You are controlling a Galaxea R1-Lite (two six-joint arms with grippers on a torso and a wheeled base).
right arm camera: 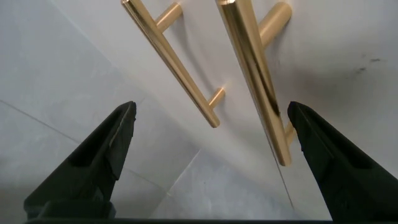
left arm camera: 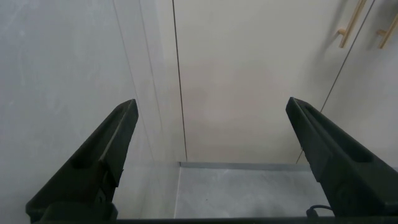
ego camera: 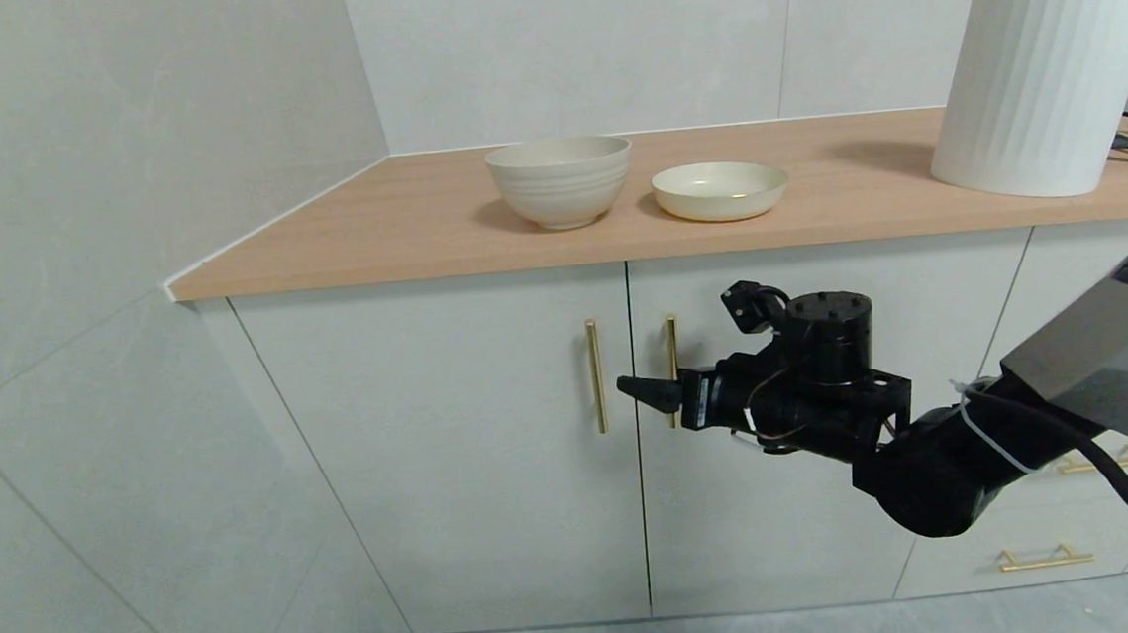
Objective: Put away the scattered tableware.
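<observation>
Since the bowl [ego camera: 559, 180] and dish [ego camera: 720, 189] sit on the counter [ego camera: 370, 233] above the right handle [ego camera: 672, 368], with the cabinet [ego camera: 455, 463] shut, your coming move likely turns on that handle. It stands upright, and your right claw [ego camera: 647, 392] is at its lower half, jaws wide, tips just beside it. Your left claw [left arm camera: 211, 112], also wide, hangs well apart from the handle, so the right is nearer.

glossy brass handles [ego camera: 672, 368], matt wood countertop [ego camera: 399, 229], glazed bowl [ego camera: 560, 181].
</observation>
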